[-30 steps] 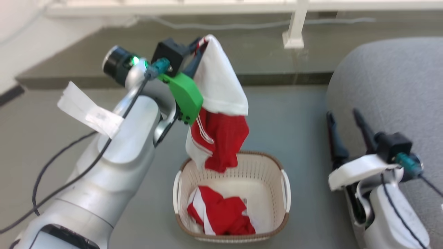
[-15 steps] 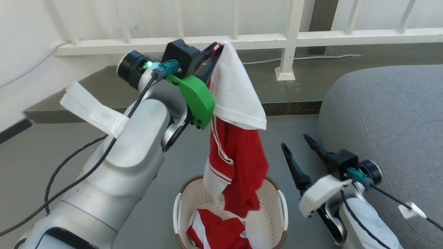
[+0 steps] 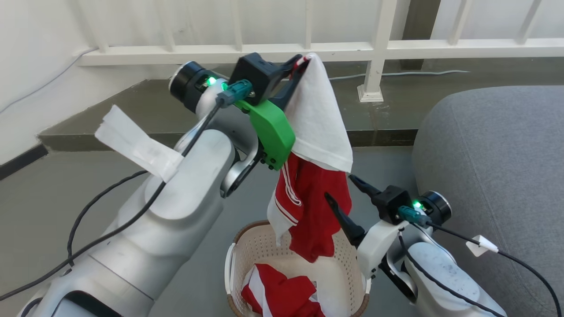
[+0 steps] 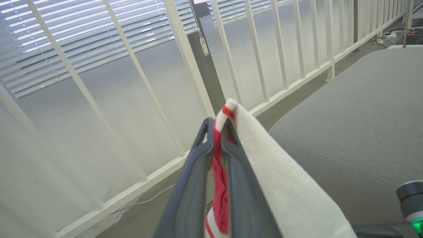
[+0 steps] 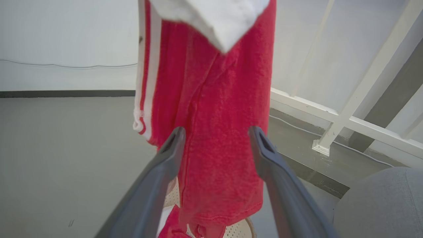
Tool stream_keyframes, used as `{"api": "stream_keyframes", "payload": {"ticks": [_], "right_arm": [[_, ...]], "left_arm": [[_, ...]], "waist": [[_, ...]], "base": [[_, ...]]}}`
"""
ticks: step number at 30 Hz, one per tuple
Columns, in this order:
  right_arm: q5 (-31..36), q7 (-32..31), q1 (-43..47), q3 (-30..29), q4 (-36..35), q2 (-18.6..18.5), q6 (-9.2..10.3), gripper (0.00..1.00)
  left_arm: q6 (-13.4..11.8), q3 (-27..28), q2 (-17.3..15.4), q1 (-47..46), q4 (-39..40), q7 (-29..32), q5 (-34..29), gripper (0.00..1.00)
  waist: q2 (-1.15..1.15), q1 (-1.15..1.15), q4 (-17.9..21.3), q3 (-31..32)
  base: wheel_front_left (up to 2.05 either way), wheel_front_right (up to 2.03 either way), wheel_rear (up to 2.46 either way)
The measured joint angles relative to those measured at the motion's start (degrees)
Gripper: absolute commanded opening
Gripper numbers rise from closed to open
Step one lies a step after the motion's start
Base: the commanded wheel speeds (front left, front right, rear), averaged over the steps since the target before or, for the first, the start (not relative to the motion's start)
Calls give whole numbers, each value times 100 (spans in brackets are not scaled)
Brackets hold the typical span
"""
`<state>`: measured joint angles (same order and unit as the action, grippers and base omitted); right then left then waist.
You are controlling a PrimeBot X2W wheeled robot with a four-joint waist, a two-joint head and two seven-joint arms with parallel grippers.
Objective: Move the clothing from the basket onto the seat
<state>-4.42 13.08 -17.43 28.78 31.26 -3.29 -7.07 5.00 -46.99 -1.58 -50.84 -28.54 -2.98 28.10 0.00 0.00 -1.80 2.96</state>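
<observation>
Clenched in the left gripper (image 3: pixel 304 61) (image 4: pixel 216 125), up high: the top corner of one piece of the clothing (image 3: pixel 319 127), white panel above, red below, hem dangling over the basket (image 3: pixel 246 232). Spread wide on either side of the hanging red fabric, contact unclear: the right gripper (image 3: pixel 338 186) (image 5: pixel 217 130). Heaped inside the basket, toward its near-left corner: a second red-and-white garment (image 3: pixel 282 295). Down on the floor (image 3: pixel 66 193), near the seat (image 3: pixel 493 154) and left of it: the basket. Behind everything: white railing (image 3: pixel 264 48).
</observation>
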Motion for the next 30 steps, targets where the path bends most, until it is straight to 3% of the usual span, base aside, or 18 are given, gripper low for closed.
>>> {"api": "stream_keyframes", "payload": {"ticks": [19, 24, 25, 26, 27, 30], "right_arm": [[-915, 25, -484, 712, 749, -14, 10, 100], [-906, 57, -734, 887, 948, -4, 229, 100], [-890, 57, -785, 898, 987, -10, 282, 97], [-888, 58, -829, 901, 1006, -16, 338, 79], [-886, 59, -868, 910, 1028, -19, 394, 53], [-864, 79, -982, 918, 1134, -12, 554, 20]], "left_arm": [[-227, -625, -1, -143, 564, 230, 356, 0], [-302, -717, -12, -217, 688, 279, 410, 0], [-313, -734, -11, -219, 706, 281, 416, 0], [-345, -744, -10, -219, 714, 293, 420, 0], [-357, -745, -10, -220, 712, 293, 421, 0], [-417, -746, -16, -221, 712, 294, 471, 0]], "waist": [[0, 0, -385, -44], [0, 0, -492, -47], [0, 0, -512, -49], [0, 0, -530, -51], [0, 0, -544, -55], [0, 0, -554, -67]], "base": [[0, 0, 0], [0, 0, 0], [0, 0, 0], [0, 0, 0], [0, 0, 0], [0, 0, 0]]}}
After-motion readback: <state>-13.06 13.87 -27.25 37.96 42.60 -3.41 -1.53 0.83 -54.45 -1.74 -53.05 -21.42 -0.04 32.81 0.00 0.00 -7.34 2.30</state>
